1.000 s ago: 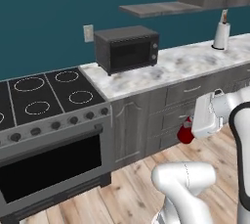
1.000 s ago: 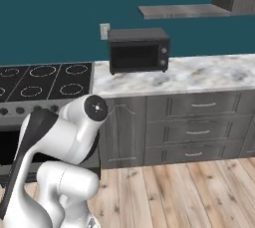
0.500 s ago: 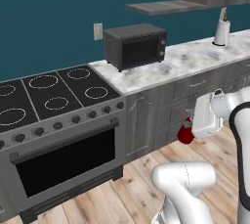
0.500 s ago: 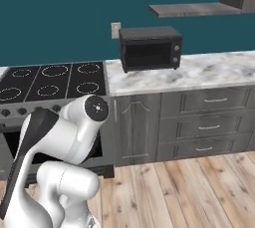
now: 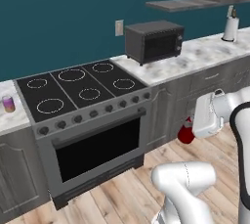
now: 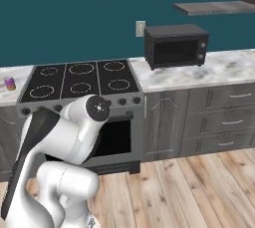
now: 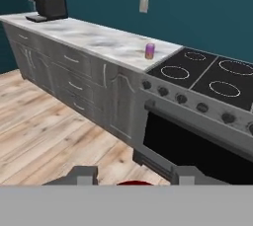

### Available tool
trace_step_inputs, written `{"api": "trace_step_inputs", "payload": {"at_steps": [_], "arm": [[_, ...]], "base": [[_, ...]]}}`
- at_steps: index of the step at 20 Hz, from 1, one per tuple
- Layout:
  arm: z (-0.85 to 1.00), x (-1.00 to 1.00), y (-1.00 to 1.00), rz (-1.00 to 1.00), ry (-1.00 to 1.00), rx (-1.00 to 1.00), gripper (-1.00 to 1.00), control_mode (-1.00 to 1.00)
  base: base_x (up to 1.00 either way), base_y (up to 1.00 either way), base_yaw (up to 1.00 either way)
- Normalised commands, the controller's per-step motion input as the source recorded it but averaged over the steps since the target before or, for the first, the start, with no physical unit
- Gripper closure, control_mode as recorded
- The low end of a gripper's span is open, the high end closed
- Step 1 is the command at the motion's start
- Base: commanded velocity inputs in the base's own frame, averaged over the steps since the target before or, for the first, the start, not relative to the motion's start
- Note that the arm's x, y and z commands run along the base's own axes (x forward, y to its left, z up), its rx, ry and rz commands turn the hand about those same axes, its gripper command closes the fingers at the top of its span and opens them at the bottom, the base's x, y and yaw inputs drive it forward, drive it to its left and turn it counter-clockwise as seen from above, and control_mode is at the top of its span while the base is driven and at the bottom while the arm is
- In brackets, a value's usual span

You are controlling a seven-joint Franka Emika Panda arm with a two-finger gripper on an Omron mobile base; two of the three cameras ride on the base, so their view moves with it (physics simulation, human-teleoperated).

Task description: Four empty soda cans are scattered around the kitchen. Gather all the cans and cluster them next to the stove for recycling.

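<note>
A purple can (image 5: pixel 8 103) stands on the marble counter (image 5: pixel 10 120) just beside the stove (image 5: pixel 78 88).

Purple can (image 7: pixel 149 51) beside stove (image 7: pixel 207 74); rest of counter (image 7: pixel 94 37) holds toaster oven and paper towels.
</note>
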Motion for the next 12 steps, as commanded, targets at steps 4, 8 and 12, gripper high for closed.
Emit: {"api": "trace_step_inputs", "payload": {"at_steps": [4, 8, 12], "arm": [[0.0, 0.0, 0.0, 0.0, 0.0, 0.0, 1.0, 1.0], [0.0, 0.0, 0.0, 0.0, 0.0, 0.0, 1.0, 1.0], [0.0, 0.0, 0.0, 0.0, 0.0, 0.0, 1.0, 1.0]], "base": [[-0.38, 1.0, -0.03], [-0.38, 1.0, -0.02], [-0.29, 0.96, -0.01]]}}
